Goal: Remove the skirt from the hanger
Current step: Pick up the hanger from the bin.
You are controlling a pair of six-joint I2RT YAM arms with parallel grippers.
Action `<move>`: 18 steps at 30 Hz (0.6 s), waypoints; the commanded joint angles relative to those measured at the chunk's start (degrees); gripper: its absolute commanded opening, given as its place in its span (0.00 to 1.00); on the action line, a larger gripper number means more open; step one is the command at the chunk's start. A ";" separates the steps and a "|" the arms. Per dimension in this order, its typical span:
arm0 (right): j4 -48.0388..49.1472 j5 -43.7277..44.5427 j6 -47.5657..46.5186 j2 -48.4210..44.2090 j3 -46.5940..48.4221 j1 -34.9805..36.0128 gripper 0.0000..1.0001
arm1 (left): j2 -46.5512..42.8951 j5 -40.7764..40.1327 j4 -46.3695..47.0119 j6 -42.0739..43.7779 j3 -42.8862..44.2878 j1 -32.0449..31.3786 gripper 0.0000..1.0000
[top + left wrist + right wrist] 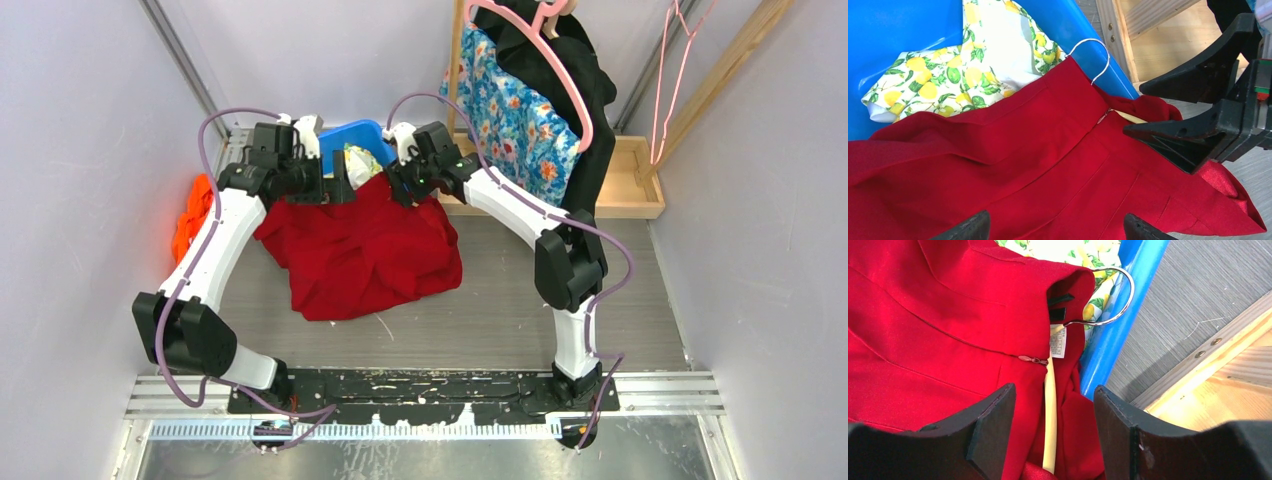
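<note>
The red skirt (360, 250) lies crumpled on the table, its waistband against the blue bin (362, 133). It hangs on a hanger with a silver hook (1120, 295) and a cream arm (1049, 410); the hook (1098, 55) rests on the bin's edge. My right gripper (1054, 415) is open, its fingers on either side of the cream arm and the waistband fabric. It also shows in the top view (400, 186) and the left wrist view (1135, 110). My left gripper (1055, 231) (335, 188) is open just above the skirt (1038, 170), left of the right gripper.
A lemon-print cloth (958, 75) lies in the blue bin. An orange cloth (190, 215) lies by the left wall. A wooden rack (625, 185) at the back right holds a floral dress (515, 115), a black garment (590, 110) and pink hangers (575, 95).
</note>
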 commanded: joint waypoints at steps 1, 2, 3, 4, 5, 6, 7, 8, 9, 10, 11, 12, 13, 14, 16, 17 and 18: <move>3.13 -1.27 1.58 1.19 0.10 -0.04 0.63 | -1.57 1.47 1.19 0.53 0.29 0.46 1.00; 3.33 -1.46 1.95 1.60 0.08 -0.08 0.63 | -1.46 1.46 1.11 0.44 0.76 0.45 1.00; 3.47 -1.81 2.25 2.07 0.17 -0.05 0.63 | -1.27 1.72 0.94 0.45 1.13 0.48 1.00; 3.53 -2.11 2.51 2.53 0.08 0.01 0.63 | -1.07 2.01 0.97 0.43 1.42 0.46 1.00; 3.56 -2.13 2.57 2.85 -0.03 0.18 0.62 | -0.99 2.20 0.97 0.32 1.62 0.49 1.00; 3.75 -2.14 2.69 3.18 -0.12 0.26 0.62 | -0.82 2.36 0.95 0.26 1.82 0.53 1.00; 3.75 -2.14 2.86 3.45 -0.31 0.34 0.62 | -0.67 2.51 0.90 0.29 1.85 0.51 0.99; 3.80 -2.02 2.89 3.61 -0.49 0.53 0.62 | -0.56 2.64 0.92 0.25 1.93 0.46 0.99; 3.84 -1.97 2.89 3.76 -0.78 0.64 0.62 | -0.36 2.71 0.84 0.34 1.94 0.46 0.99; 3.81 -1.92 2.89 3.89 -1.16 0.68 0.62 | -0.32 2.87 0.76 0.41 2.02 0.50 1.00; 3.56 -1.65 2.89 4.09 -1.39 0.75 0.61 | -0.26 2.90 0.71 0.42 2.01 0.46 1.00; 3.29 -1.35 2.82 4.16 -1.74 1.06 0.61 | -0.25 3.07 0.66 0.47 2.01 0.46 0.99; 2.93 -1.15 2.74 4.13 -2.13 1.23 0.61 | -0.26 3.23 0.69 0.52 2.07 0.41 0.99; 2.79 -0.98 2.72 4.06 -2.41 1.47 0.61 | -0.18 3.30 0.60 0.58 2.04 0.45 0.99; 2.42 -0.71 2.95 3.97 -2.98 1.66 0.61 | -0.10 3.48 0.52 0.60 2.20 0.48 0.99; 2.12 -0.63 3.18 4.02 -3.20 1.75 0.61 | -0.20 3.66 0.46 0.61 2.18 0.49 0.99; 1.81 -0.56 3.28 4.04 -3.53 1.99 0.61 | -0.30 3.77 0.50 0.60 2.13 0.47 0.99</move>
